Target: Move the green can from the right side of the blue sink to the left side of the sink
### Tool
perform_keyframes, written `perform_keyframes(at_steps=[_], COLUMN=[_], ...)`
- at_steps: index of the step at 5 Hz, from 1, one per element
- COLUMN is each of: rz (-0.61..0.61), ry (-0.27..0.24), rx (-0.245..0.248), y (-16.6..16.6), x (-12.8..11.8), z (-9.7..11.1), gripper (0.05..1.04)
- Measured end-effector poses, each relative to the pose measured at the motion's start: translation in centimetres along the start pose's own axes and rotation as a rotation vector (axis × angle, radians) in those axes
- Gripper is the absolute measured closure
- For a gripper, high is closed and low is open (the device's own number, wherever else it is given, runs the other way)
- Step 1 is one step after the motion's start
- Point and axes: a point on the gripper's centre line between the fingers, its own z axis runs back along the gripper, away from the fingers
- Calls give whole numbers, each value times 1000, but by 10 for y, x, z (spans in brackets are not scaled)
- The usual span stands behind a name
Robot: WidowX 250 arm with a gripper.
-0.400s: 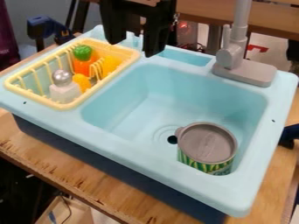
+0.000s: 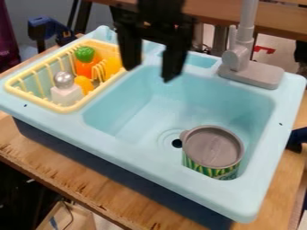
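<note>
Fingers (image 2: 174, 65) parted and empty, the gripper (image 2: 150, 71) hangs over the sink (image 2: 273, 143) — arm (image 2: 160, 10) cut off above, one finger hiding a corner of the rack (image 2: 67, 108). The can (image 2: 212, 148) stands inside — base hidden by the near rim (image 2: 180, 176).

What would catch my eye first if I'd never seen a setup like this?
Probably the pale blue toy sink, which fills the middle, with a gray-lidded can standing in its basin near the drain hole. Above the basin's far left part hangs the black gripper, its two fingers apart. The yellow rack at the left also stands out, holding a bright orange toy with a green top.
</note>
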Motion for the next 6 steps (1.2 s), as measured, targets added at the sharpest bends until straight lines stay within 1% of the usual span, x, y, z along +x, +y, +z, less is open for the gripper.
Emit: perform_keyframes(at_steps=[1, 2, 3, 4, 5, 6], rz=[-66, -130, -158, -153, -121, -110], ry=[-26, -15, -25, -4, -18, -11], rx=[-26, -47, -58, -81, -85, -70], y=[-30, -54, -70, -74, -75, -73], x=[-7, -14, -16, -21, -19, -16], z=[0, -10, -14, -30, -32, -39], gripper=[79, 79, 79, 79, 79, 79])
